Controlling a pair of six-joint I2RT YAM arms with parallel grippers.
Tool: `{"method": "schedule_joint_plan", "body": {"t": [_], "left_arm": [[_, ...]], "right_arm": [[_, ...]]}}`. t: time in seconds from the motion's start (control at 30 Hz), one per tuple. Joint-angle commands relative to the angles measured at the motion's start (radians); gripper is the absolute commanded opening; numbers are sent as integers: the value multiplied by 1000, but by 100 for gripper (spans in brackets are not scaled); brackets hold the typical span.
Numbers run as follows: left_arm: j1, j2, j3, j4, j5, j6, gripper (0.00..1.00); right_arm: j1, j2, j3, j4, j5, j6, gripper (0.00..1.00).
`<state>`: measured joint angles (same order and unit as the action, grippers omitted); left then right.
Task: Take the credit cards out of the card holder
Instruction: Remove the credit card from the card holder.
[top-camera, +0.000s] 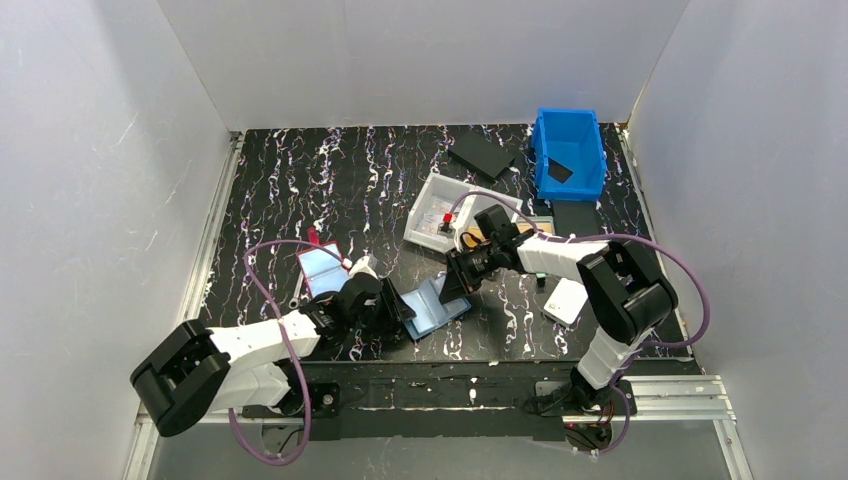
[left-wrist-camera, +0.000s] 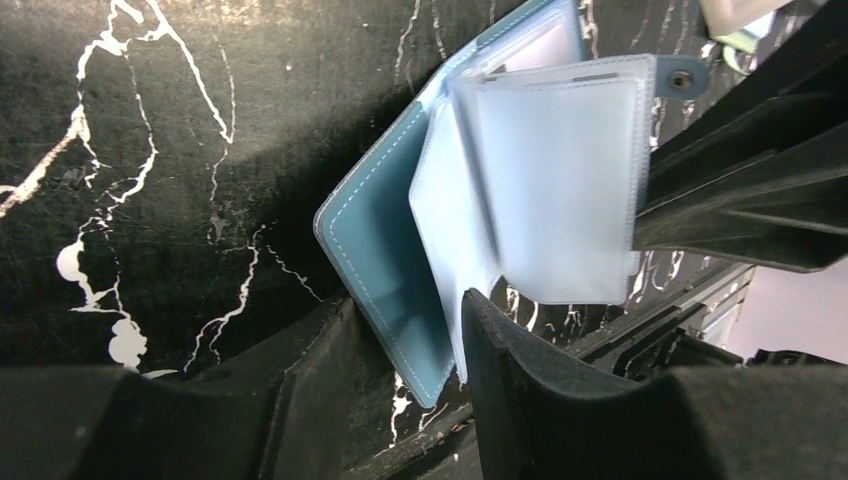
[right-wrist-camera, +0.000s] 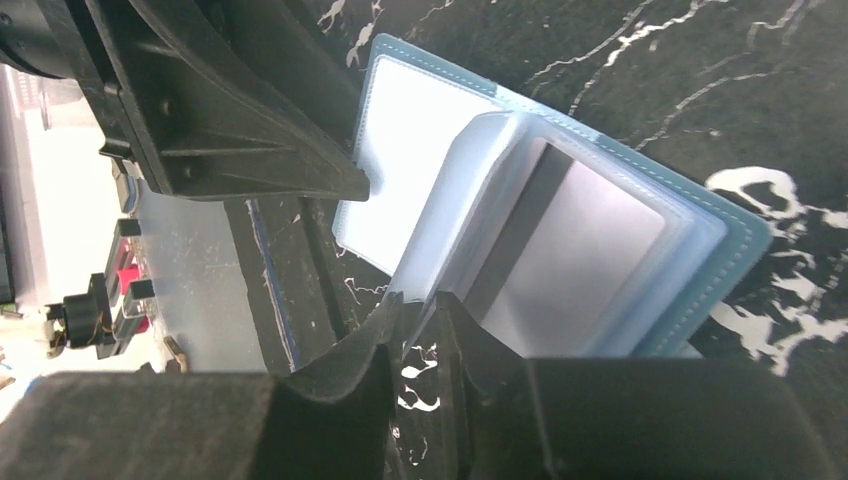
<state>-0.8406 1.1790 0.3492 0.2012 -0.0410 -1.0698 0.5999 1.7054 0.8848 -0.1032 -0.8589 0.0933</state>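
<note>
The light-blue card holder (top-camera: 437, 308) lies open on the black marbled table, between my two grippers. In the left wrist view its blue cover (left-wrist-camera: 385, 250) and clear pockets (left-wrist-camera: 560, 180) fan apart. My left gripper (left-wrist-camera: 405, 300) is closed partway, with the cover's corner between its fingers. It also shows in the top view (top-camera: 398, 308). My right gripper (right-wrist-camera: 420, 300) is nearly shut, pinching the edge of a clear pocket leaf (right-wrist-camera: 470, 200). It also shows in the top view (top-camera: 457, 284). A greyish credit card (right-wrist-camera: 585, 240) shows inside a pocket.
A red-edged holder with a pale blue face (top-camera: 320, 268) lies left of my left gripper. A clear tray (top-camera: 440, 205) with small items, a blue bin (top-camera: 570, 150) and a flat black piece (top-camera: 483, 155) are at the back. A small white box-like device lies at the right.
</note>
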Motion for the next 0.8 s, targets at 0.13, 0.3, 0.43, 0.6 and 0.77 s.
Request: {"method": "schedule_joint_plan", "body": {"t": [0.13,0.3,0.43,0.6,0.77], "left_arm": [[6,-27,-29,-23,-5,-4,41],[6,-16,-29,-23,-10,-13,40],[11,-35,-35,-25,-14,-9,40],[20,-31,-46,-25,-8,-17,40],[33,-24,-57,-25,-1,-21,40]], "right_arm": [[75,0,20,25,-55,-30,32],[107,14,29,13,-56,-46,37],[127,27,38,-3,-67,-58,44],[149,52,52,-28,-71,-80,47],[161,74,63,-46,-89,-90,53]]}}
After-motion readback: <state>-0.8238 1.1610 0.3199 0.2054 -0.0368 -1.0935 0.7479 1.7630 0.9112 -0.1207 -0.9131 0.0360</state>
